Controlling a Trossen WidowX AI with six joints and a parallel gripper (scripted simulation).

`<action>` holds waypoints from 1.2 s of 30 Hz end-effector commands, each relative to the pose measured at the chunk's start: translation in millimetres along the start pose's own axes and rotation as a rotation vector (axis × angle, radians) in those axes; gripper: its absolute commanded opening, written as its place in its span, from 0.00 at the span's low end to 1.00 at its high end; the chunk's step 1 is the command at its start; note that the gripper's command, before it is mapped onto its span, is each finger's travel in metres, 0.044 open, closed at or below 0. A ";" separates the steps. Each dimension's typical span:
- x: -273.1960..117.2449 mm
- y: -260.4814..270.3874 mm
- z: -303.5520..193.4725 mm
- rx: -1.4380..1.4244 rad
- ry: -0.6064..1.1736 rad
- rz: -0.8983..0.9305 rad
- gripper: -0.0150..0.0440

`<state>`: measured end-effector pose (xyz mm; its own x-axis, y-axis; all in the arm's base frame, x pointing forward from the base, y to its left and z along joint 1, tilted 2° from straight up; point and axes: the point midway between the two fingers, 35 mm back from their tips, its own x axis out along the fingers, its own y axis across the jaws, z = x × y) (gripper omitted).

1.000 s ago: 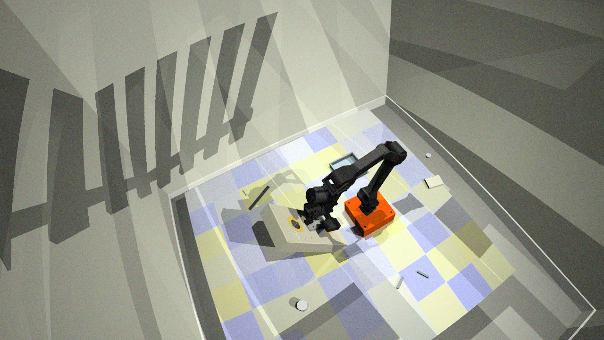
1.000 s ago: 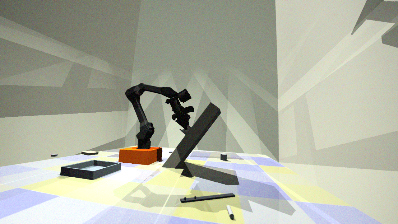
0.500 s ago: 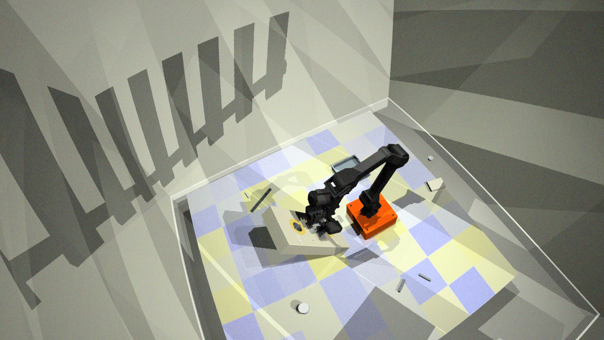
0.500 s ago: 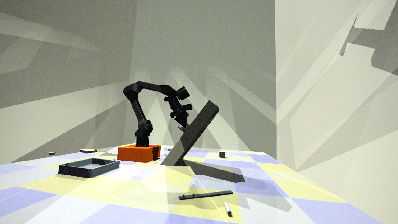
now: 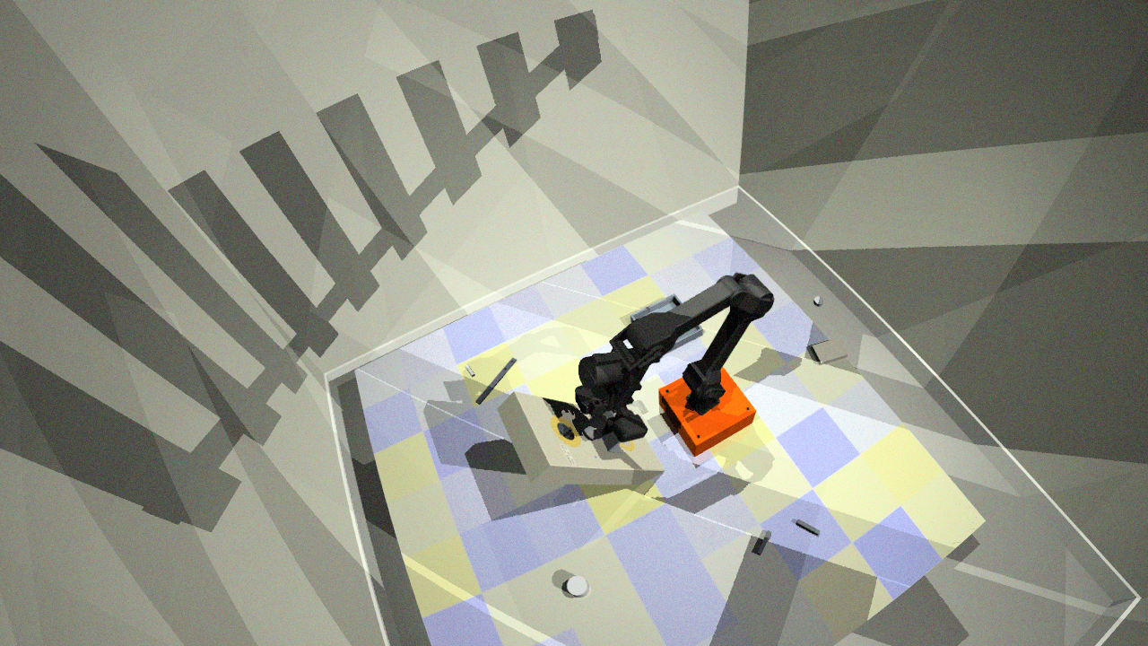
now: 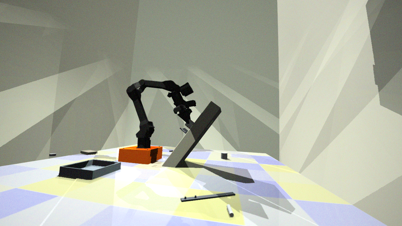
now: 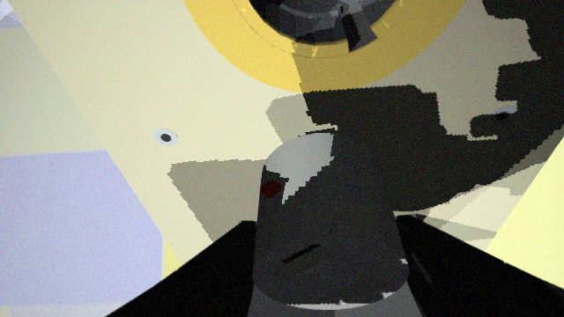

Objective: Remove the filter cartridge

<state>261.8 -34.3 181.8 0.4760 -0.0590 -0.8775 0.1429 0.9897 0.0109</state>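
Filter cartridge (image 7: 328, 220): grey cylinder, out of its socket, held in front of the panel face; one narrow slot shows on its near end, a small red mark on its side; mostly in shadow, lit only on the far upper part.
Claw (image 7: 330, 260): clamped on the filter cartridge, one black finger (image 7: 207, 273) on each side of the cylinder; in the exterior view the claw (image 6: 187, 121) points down at the sloping panel.
Service panel (image 6: 196, 131): beige slab, tilted, lower edge on the table, upper edge leaning away from the robot base.
Socket (image 7: 317, 19): dark round opening at the upper edge of the wrist view, with dark parts inside.
Yellow ring (image 7: 247, 48): flat band on the panel face around the socket.
Panel screws (image 7: 166, 137): small pale discs with dark centres, one on each side of the cartridge.
Tray (image 6: 89, 169): dark, low-walled, rectangular, on the table well apart from the panel, beside the base; pale floor inside.
Robot base (image 6: 139, 153): orange block, arm rising from it and arching over toward the panel.
Table (image 6: 84, 193): checkered in lilac, yellow and pale grey.
Loose items: dark bar with two pegs (image 6: 207, 196); small white cylinder (image 6: 230, 210) just beside it; short dark cylinder (image 6: 224, 155) beyond the panel.
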 end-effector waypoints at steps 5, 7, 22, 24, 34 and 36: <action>-40.4 0.2 7.9 -0.001 -0.017 0.001 0.25; -50.7 0.2 7.7 -0.001 -0.016 0.001 0.25; -72.4 -21.4 7.7 -0.004 -0.005 -0.002 0.25; -71.1 -27.5 8.1 -0.004 -0.003 -0.003 0.25; -66.1 -58.8 7.9 -0.006 -0.003 -0.004 0.25; -65.4 -65.3 7.5 -0.006 -0.005 -0.005 0.25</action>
<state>227.5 -87.7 242.4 0.4743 -0.0665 -0.8778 0.1457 0.9893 0.0038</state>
